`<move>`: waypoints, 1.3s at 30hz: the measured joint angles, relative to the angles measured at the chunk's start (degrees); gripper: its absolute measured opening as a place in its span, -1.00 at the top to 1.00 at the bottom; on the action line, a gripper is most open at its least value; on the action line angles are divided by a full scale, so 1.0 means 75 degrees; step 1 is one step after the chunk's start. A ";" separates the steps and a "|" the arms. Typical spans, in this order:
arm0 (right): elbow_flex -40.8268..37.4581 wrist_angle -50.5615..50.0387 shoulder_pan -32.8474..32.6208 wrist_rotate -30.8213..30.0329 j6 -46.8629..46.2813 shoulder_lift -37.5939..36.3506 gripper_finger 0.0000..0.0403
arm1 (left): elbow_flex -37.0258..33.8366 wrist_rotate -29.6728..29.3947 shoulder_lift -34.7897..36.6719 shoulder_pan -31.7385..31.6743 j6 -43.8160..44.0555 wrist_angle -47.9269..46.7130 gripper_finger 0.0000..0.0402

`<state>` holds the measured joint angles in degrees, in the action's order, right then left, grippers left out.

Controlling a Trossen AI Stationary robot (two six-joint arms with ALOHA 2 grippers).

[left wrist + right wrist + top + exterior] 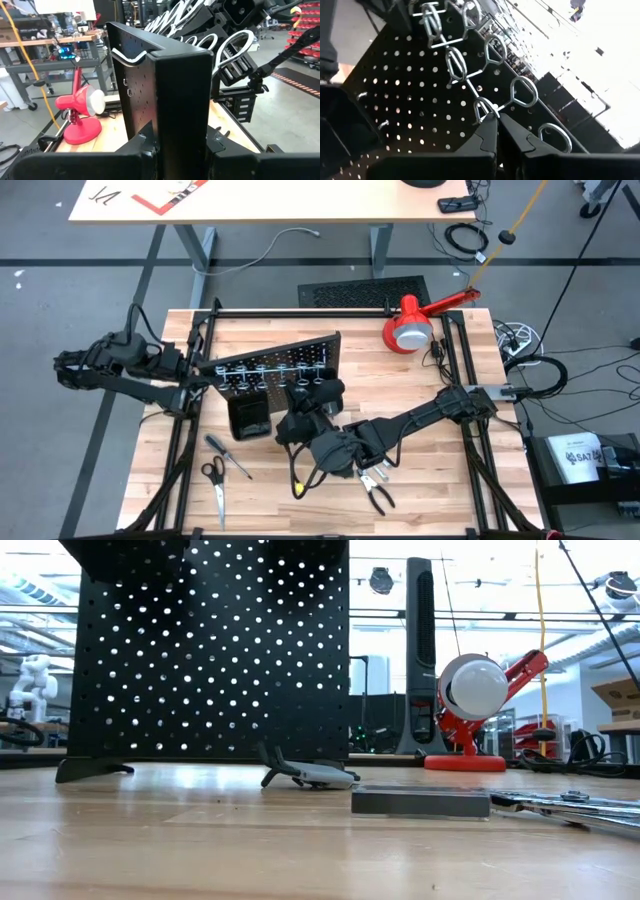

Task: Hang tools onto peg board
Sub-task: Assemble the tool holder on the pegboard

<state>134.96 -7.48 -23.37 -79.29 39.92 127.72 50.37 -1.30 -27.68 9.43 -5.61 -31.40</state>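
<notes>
The black peg board [285,360] stands upright mid-table on its feet [95,768], its row of silver rings [492,47] facing the near side. My left gripper [182,142] is shut on the board's left end. My right gripper [496,122] is shut and points level at the board, its tips right at one ring [482,107]. A screwdriver [228,455], scissors [215,482] and pliers [377,495] lie flat on the near part of the table. My left gripper pinches the peg board's upright left edge [182,90] between its two fingers, one finger on each face. It comes in level from the table's left. The board stays upright on the table. My right gripper's tips are at one ring; I cannot tell whether they touch it.
A red lamp [410,328] stands at the far right of the table. A black box bin [250,418] hangs on the board's near face. A flat dark bar [420,802] and a grey tool [305,776] lie on the wood. A black frame [300,312] rims the table.
</notes>
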 joint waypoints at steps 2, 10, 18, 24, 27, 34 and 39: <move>0.0000 0.0065 -0.0042 0.0039 0.0319 0.0000 1.00 | 0.0000 0.0060 0.0000 0.0003 -0.0046 0.0003 0.67; -0.0003 0.0390 -0.0098 0.0065 0.1179 0.0003 1.00 | 0.0000 0.0144 0.0000 0.0003 -0.0083 0.0003 0.67; -0.0003 0.0384 -0.0100 0.0151 0.1326 0.0003 1.00 | 0.0006 0.0158 0.0000 0.0000 -0.0096 -0.0023 0.67; 0.0000 0.0376 -0.0100 0.0362 -0.0278 -0.0011 1.00 | 0.0012 0.0141 0.0003 0.0000 -0.0105 -0.0052 0.67; 0.0000 0.0267 -0.0102 0.0339 -0.0581 -0.0011 1.00 | 0.0012 0.0092 0.0003 -0.0005 -0.0087 -0.0055 0.67; 0.0000 -0.0790 -0.0106 0.0463 -0.0701 -0.0006 1.00 | 0.0012 0.0094 0.0003 -0.0006 -0.0078 -0.0049 0.67; 0.0000 -0.0861 -0.0106 0.0595 0.0336 -0.0005 1.00 | 0.0012 0.0094 0.0003 -0.0003 -0.0081 -0.0052 0.67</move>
<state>134.96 -13.93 -24.16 -74.83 42.45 127.68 50.46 -0.60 -27.66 9.41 -6.22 -31.79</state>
